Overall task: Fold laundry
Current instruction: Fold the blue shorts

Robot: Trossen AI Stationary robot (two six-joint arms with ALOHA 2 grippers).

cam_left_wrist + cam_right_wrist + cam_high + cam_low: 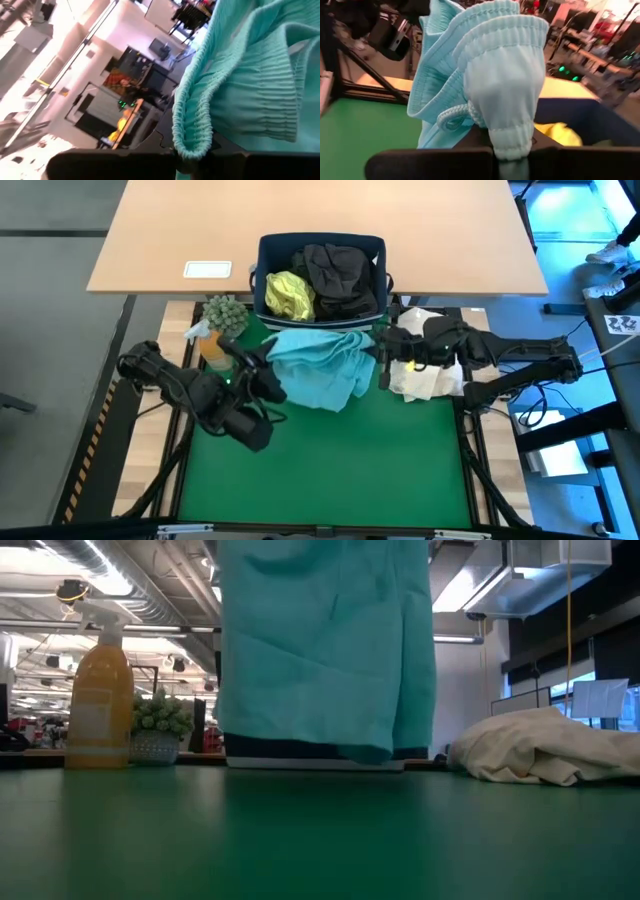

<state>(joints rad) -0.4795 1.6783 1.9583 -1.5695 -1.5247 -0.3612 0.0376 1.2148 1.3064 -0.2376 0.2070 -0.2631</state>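
A turquoise garment (318, 368) with a ribbed elastic waistband hangs spread between my two grippers over the far half of the green mat (320, 470). My left gripper (272, 380) is shut on its left end and my right gripper (383, 363) on its right end. In the low view the garment (325, 650) hangs as a wide sheet; whether its lower edge (310, 752) touches the mat I cannot tell. A yellow-green shirt (288, 295) and dark garments (340, 278) lie in the navy bin (266, 255). My left gripper pinches the gathered elastic waistband edge (191, 142) of the turquoise garment between its two fingers, coming in level. The cloth rises and spreads away from the fingers toward the other arm. My right gripper pinches a bunched fold of the waistband (512, 140), several layers, beside the drawstring (451, 120). It comes in about level from the table's right. The cloth stands up above the fingers and drapes off toward the left arm.
An orange spray bottle (212, 345) and a small potted plant (225, 310) stand at the mat's far left corner. A cream cloth bundle (428, 380) lies at the far right, under my right arm. The near half of the mat is bare.
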